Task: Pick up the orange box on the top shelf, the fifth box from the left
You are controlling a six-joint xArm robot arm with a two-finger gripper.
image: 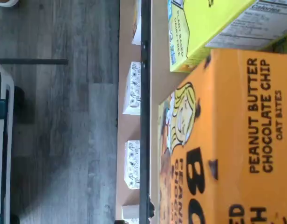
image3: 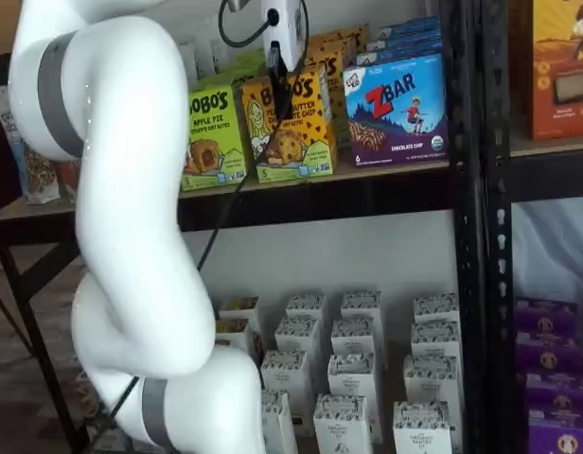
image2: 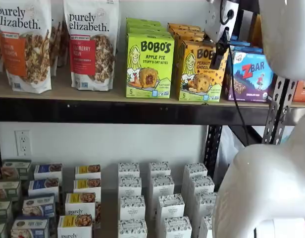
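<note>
1. The orange box (image2: pixel 201 71) stands upright at the front of the top shelf (image2: pixel 118 110), between the lime-green Apple Pie box (image2: pixel 149 65) and the blue ZBar box (image2: pixel 250 74), just beside both.
2. More orange cartons line up behind it (same Bobo's design, as far as the tops show).
3. The gripper (image2: pixel 221 49) hangs right in front of the orange box's upper right part in a shelf view; in the other it (image3: pixel 281 87) sits over the middle of the box's (image3: pixel 291 125) upper face.
4. The jaws: black fingers (image3: pixel 282 90) appear as one dark shape, so I cannot tell whether they are released or clenched.
5. Wrist view has the orange box (image: pixel 227 140) at the lower right, with the lime-green box (image: pixel 199 28) beside it.
6. Small white cartons (image2: pixel 162 203) crowd the level below.
</note>
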